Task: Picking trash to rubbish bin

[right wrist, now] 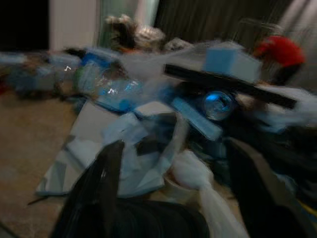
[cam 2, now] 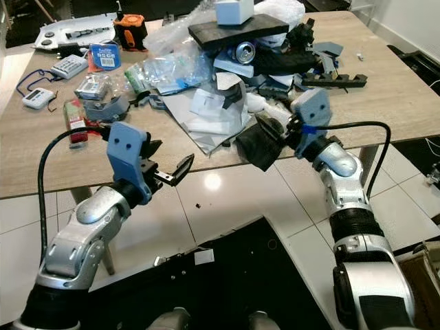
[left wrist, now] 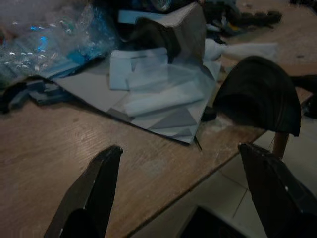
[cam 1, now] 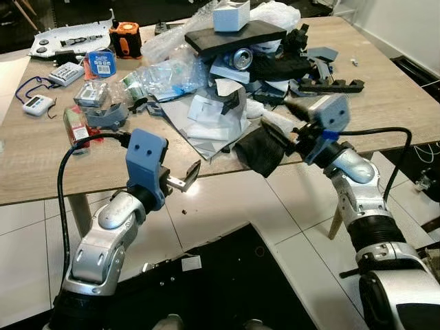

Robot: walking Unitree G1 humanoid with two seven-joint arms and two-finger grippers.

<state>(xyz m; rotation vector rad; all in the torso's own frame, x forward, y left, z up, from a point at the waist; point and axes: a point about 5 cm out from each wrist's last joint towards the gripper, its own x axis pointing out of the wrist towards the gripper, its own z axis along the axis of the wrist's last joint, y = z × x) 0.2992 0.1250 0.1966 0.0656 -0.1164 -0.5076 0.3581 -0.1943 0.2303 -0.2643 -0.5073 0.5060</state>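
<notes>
Heaped across the middle of the wooden desk: plastic wrap, torn paper, a drink can, a dark slab with a small white box on top, all mixed loosely, probably because nothing has been sorted yet. Off to the robot's left, apart from the pile, a calculator and a timer, likely not trash at all. Right at the near desk edge, half overhanging, a crumpled black bag-like piece, near the right tool's open fingers; seemingly pulled to the rim so as to come clear of the heap. No rubbish bin anywhere among these pictures, so presumably a carry still ahead. Just short of the desk edge, over the tiled floor, the left tool, fingers spread wide with nothing between them, held low perhaps to stay out of the way or to be ready for the next piece. From the left wrist: the two black fingers plainly apart, the flat grey paper sheet and the curved black piece at the rim, detail that the head views give only small. From the right wrist, blurred: the black material lying loose past the open fingers, the can's round end beyond, but little else sharp enough to trust.
</notes>
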